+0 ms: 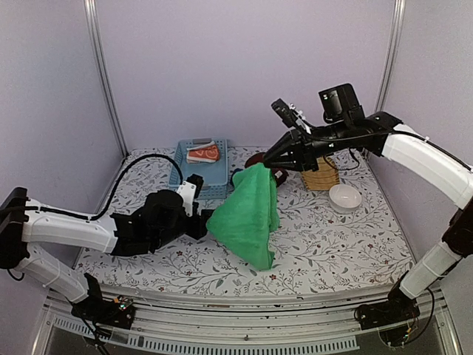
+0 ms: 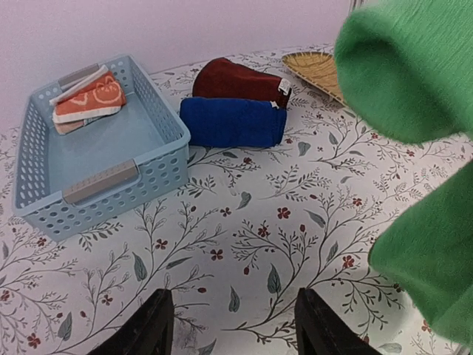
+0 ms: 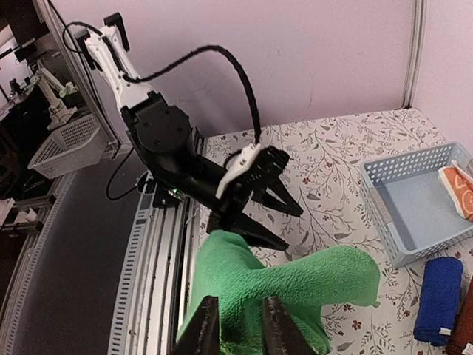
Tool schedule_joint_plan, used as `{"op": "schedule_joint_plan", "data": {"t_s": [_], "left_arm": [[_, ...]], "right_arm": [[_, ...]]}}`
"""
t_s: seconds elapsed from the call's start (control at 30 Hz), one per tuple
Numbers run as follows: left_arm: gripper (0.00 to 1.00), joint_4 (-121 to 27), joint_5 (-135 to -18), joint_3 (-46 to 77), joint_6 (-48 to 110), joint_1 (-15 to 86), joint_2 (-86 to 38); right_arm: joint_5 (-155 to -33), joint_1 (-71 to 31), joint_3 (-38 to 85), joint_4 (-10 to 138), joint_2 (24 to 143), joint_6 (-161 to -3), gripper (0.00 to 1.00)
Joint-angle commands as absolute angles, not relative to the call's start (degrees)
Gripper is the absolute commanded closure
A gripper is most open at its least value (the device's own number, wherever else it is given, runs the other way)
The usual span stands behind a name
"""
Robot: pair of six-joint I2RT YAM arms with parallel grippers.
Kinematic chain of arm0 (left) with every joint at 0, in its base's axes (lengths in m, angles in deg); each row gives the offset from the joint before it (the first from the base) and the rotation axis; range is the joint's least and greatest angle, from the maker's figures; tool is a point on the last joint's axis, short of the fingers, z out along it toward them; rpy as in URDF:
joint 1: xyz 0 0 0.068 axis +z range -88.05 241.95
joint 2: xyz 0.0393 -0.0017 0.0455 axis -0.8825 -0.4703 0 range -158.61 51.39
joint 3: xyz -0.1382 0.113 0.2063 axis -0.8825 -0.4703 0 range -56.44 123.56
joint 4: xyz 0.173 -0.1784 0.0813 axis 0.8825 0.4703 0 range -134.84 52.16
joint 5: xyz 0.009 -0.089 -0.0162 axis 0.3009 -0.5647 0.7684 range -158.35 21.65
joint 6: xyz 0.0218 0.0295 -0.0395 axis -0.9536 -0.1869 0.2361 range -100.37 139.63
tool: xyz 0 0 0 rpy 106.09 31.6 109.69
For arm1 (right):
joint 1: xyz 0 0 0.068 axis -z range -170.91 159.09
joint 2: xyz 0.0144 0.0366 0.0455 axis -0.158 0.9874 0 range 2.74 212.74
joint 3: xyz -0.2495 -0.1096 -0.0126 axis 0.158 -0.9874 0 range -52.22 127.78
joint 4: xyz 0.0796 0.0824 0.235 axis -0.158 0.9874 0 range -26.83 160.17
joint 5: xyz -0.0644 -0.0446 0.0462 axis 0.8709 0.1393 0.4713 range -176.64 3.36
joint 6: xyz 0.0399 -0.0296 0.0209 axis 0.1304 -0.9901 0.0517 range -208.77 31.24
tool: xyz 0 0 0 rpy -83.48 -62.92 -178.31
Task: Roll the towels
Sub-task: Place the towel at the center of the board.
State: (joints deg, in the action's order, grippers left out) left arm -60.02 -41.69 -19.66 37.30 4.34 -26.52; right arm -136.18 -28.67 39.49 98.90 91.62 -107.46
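A plain green towel [image 1: 247,214] hangs in mid-air over the middle of the table, its lower end clear of the floral cloth. My right gripper [image 1: 270,161] grips its top corner. In the right wrist view the green towel [image 3: 295,277] fills the narrow gap between the fingers of the right gripper [image 3: 235,325]. My left gripper [image 1: 203,223] is low beside the towel's left edge, open and holding nothing. In the left wrist view the left gripper [image 2: 233,322] has only tablecloth between its fingers, and the green towel [image 2: 414,74] hangs at the right.
A light blue basket [image 2: 37,170] at the back left holds a folded orange patterned towel [image 2: 89,96]. Rolled dark blue [image 2: 233,122] and maroon [image 2: 236,78] towels lie beside it. A wicker tray [image 1: 321,177] and a white bowl [image 1: 344,197] are at the back right.
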Motion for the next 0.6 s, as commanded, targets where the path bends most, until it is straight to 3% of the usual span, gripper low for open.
{"op": "schedule_joint_plan", "data": {"t_s": [0.0, 0.23, 0.33, 0.43, 0.57], "left_arm": [[0.43, -60.3, -43.5, -20.6, 36.9, 3.7, -26.2], [0.48, -55.2, -50.7, -20.2, 40.7, 3.6, -27.4], [0.50, -54.0, -59.7, -22.3, 42.8, 3.4, -24.8], [0.45, -57.1, -74.7, -24.6, 37.9, 0.8, -22.9], [0.42, -56.3, -76.8, -24.1, 33.8, -3.9, -26.5]], "right_arm": [[-139.6, -23.6, 29.6, 94.7, 101.4, -102.5, 0.64], [-129.6, -21.7, 23.0, 94.2, 99.4, -107.6, 0.60], [-125.7, -21.8, 19.4, 95.7, 98.8, -111.4, 0.61], [-124.2, -22.4, 15.0, 95.5, 99.8, -113.2, 0.60], [-118.8, -25.1, 15.4, 93.7, 104.1, -113.4, 0.58]]}}
